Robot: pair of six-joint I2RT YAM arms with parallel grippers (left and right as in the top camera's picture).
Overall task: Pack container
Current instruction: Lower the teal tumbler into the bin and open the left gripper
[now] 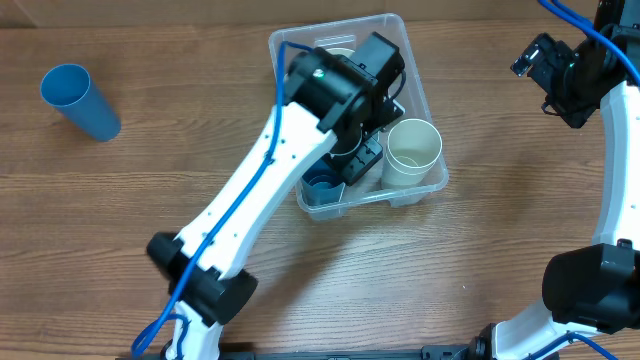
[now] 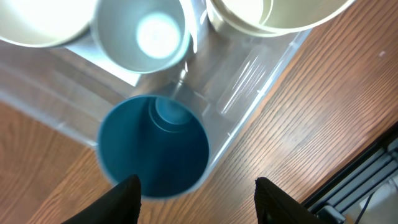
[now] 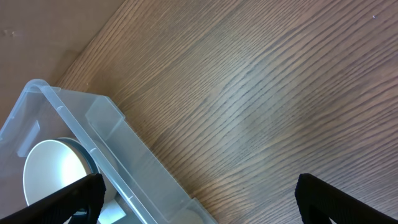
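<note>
The clear container (image 1: 425, 95) stands at the table's middle. Inside it are a white cup (image 1: 413, 150), a blue cup (image 1: 322, 188) in the near left corner, and white bowls mostly hidden under my left arm. My left gripper (image 1: 350, 165) hangs over the container, open and empty. In the left wrist view its fingers (image 2: 196, 202) are spread just above the upright blue cup (image 2: 154, 146), beside the white cup (image 2: 146, 34) and the container wall (image 2: 249, 81). My right gripper (image 1: 560, 75) is open and empty at the far right, its fingers (image 3: 199, 199) over the bare table.
A second blue cup (image 1: 80, 100) stands on the wooden table at the far left. White bowls show in the left wrist view (image 2: 273, 15) and the right wrist view (image 3: 53, 171). Black equipment lines the table's front edge (image 2: 367, 180).
</note>
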